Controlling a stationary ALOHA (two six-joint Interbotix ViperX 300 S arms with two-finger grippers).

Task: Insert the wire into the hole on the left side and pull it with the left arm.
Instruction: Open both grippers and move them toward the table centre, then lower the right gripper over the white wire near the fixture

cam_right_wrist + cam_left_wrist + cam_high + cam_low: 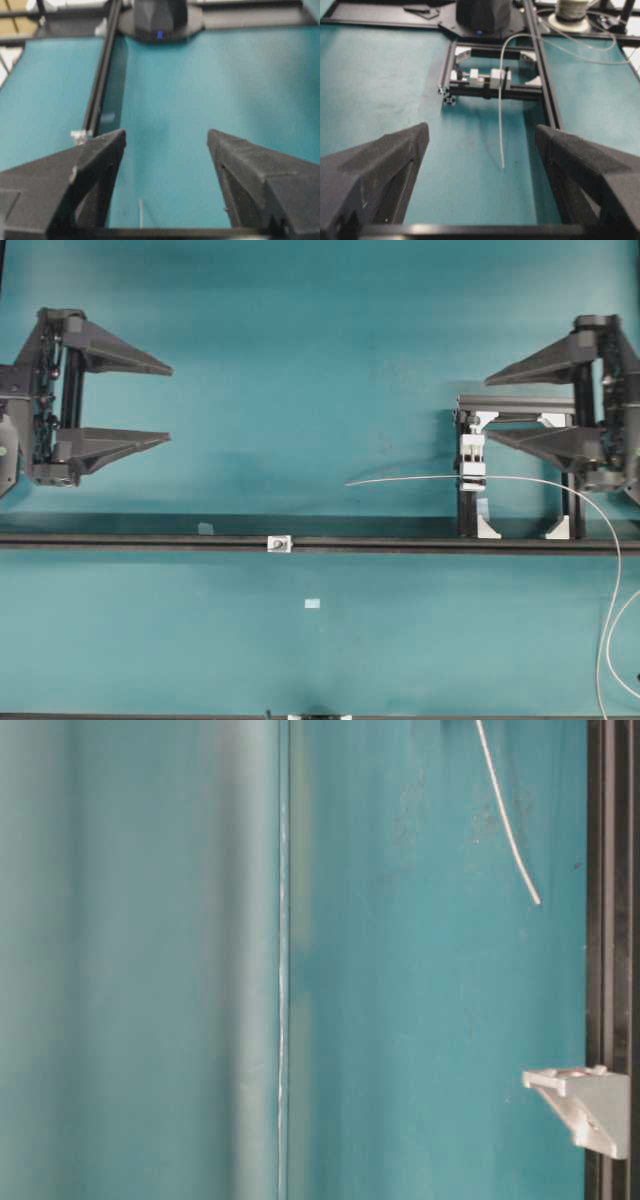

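Both claws stand released, the left claw (165,404) far from the wire (420,479). The wire's free end hangs unsupported above the desk (300,370), well right of the hole (280,543) (a tiny fitting on the rail (120,539)). Being so thin and springy, the wire may bend or slip past the hole when the right claw (492,408) pushes it.

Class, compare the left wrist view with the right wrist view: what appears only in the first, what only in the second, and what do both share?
Only the left wrist view shows the black frame with its white clamp gripping the wire, and a spool at the top right. Only the right wrist view shows the small white fitting on the black rail. Both show the wire, the teal table, an open, empty gripper in the foreground (left gripper, right gripper), and the opposite arm's base.
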